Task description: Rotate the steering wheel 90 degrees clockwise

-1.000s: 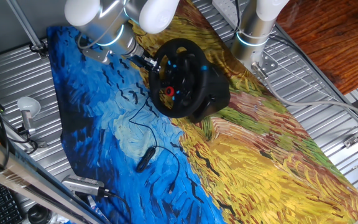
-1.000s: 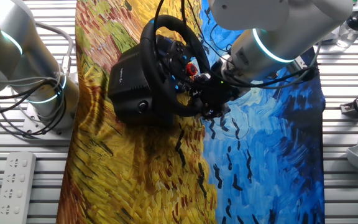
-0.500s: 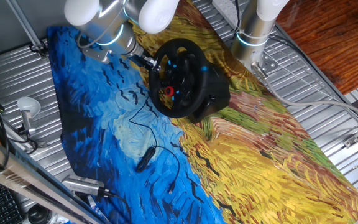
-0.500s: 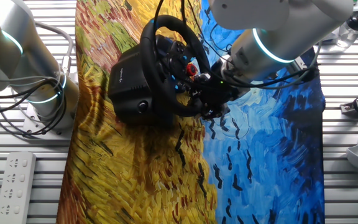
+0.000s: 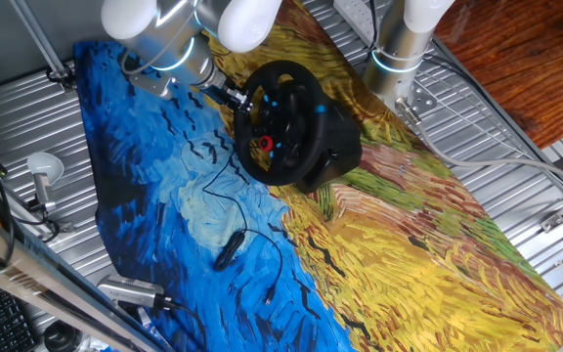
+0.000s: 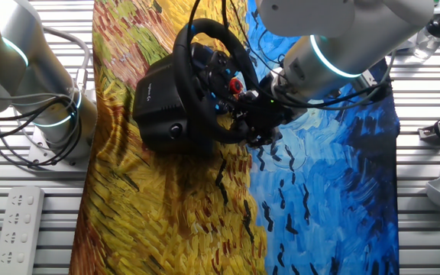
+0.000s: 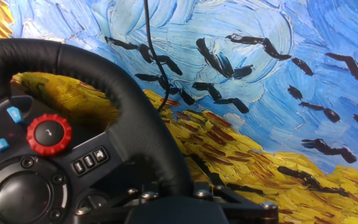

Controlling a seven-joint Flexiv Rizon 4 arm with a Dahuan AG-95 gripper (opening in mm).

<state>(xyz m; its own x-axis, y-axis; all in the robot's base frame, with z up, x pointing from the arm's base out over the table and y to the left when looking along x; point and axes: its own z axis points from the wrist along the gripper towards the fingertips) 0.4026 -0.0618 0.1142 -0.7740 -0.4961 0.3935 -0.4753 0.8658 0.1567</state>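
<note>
Painted cloth in blue and yellow (image 5: 184, 186) covers the slatted metal table (image 6: 426, 229), and the rig sits on it. The gripper (image 6: 260, 121) is at the steering wheel (image 5: 281, 122), pressed against the rim at about seven o'clock as the wheel faces its driver; in the hand view the rim (image 7: 123, 106) runs straight down into the gripper body at six o'clock of the picture. Whether the fingers are clenched on the rim or only set around it I cannot tell: the fingertips are covered by the rim and by the gripper's own housing in every view.

My judgement is that the grasp stage is in hand or just finished, with the turn itself not begun. The next move calls for a firm hold, then a sweep along the rim's arc clockwise, keeping the wrist turning with the wheel so the fingers do not slide off.

The red knob (image 7: 49, 134) and blue buttons (image 7: 14, 114) on the hub show clearly. A thin black cable (image 5: 225, 191) leads to a small black device (image 5: 227, 256) on the cloth at about seven o'clock from the wheel. The wheel's black base (image 6: 159, 103) sits behind the rim, its clamp underside hidden. A second arm's column (image 5: 399, 59) stands at one o'clock, cut off at the top.
</note>
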